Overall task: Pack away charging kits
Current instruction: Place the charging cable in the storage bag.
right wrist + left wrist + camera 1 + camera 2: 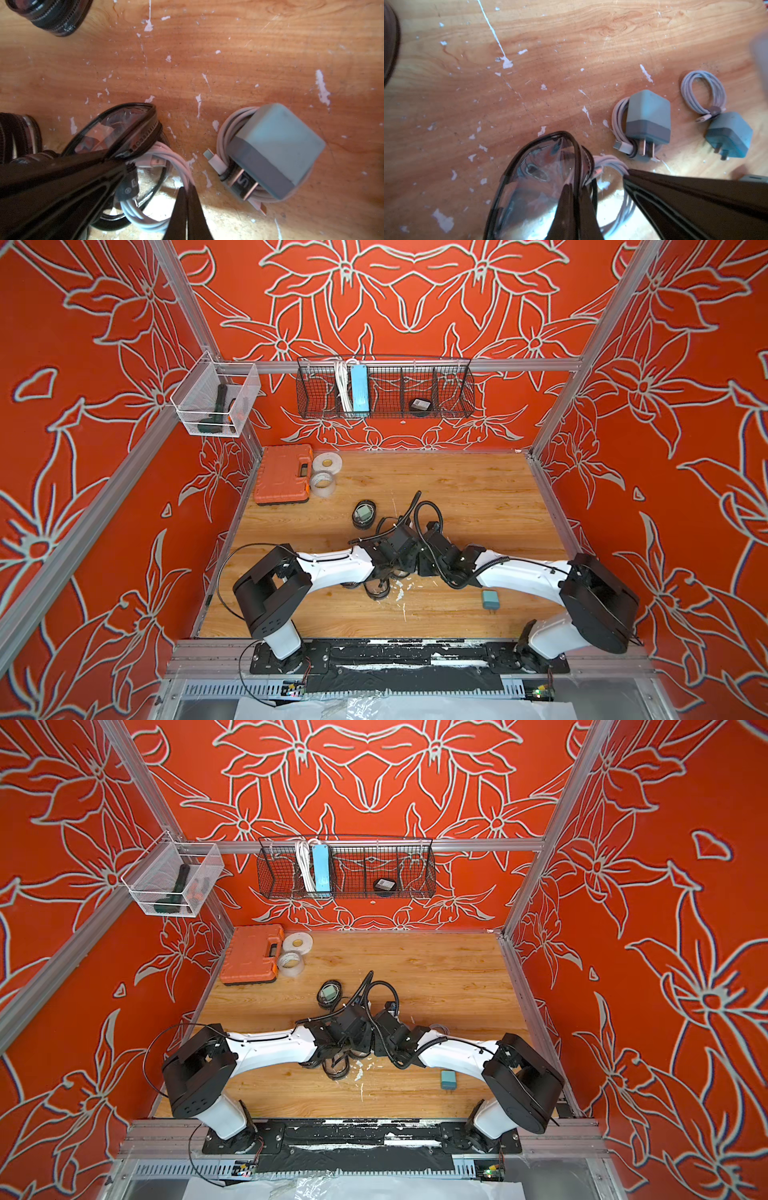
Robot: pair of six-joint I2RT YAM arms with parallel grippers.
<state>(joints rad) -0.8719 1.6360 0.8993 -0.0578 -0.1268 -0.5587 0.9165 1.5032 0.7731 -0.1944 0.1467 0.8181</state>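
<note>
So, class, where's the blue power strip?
In both top views the blue power strip stands upright in the left half of the black wire basket on the back wall, beside its white cord.

Little blue plugs and curled white cables, not all packed yet.

One blue plug (276, 149) lies on its side on top of its curled white cable (223, 133), with its metal pins sticking out. Near it, a second plug (729, 135) lies tilted, and its round cable loop (704, 91) just touches it. A loose cable (176, 164) is curled up at the open clear case (116, 126); it may be partly inside, but the view is blurry. A last plug (490, 599) lies alone, well apart from the rest.
</note>
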